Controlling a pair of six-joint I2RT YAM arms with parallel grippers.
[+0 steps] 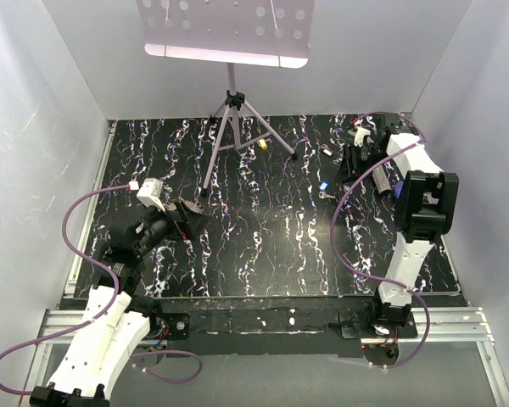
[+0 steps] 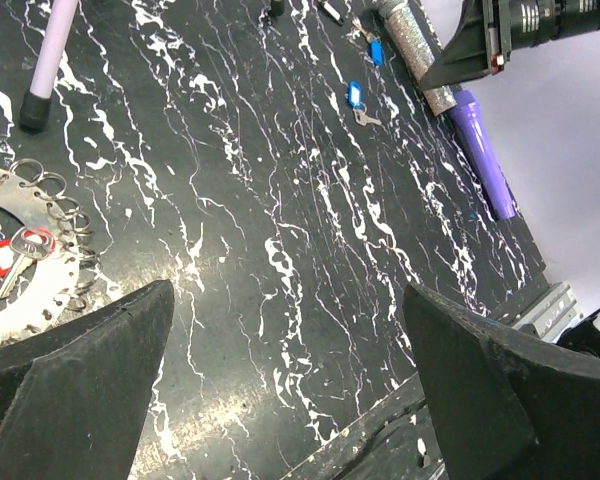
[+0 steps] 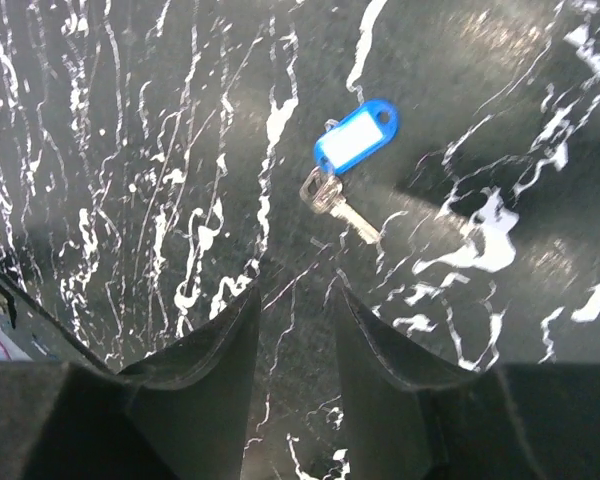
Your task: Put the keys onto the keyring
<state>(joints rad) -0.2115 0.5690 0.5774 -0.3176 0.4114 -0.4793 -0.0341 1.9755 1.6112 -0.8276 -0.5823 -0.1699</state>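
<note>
The keyring (image 2: 40, 290), a flat grey metal loop edged with small rings, lies at the left of the left wrist view with a red-headed key (image 2: 8, 258) on it. My left gripper (image 2: 288, 292) is open wide and empty, just right of the keyring. A blue-tagged key (image 3: 352, 140) lies on the table just ahead of my right gripper (image 3: 296, 292), whose jaws stand narrowly apart and hold nothing. That key also shows in the top view (image 1: 324, 186) and the left wrist view (image 2: 356, 97). A yellow key (image 1: 263, 144) lies at the far middle.
A music stand tripod (image 1: 231, 110) stands at the back centre, one foot (image 2: 32, 108) near the keyring. A glittery tube (image 2: 415, 50), a purple pen (image 2: 483, 150) and a second blue key (image 2: 376, 50) lie at the far right. The table's front edge (image 2: 420, 420) is near.
</note>
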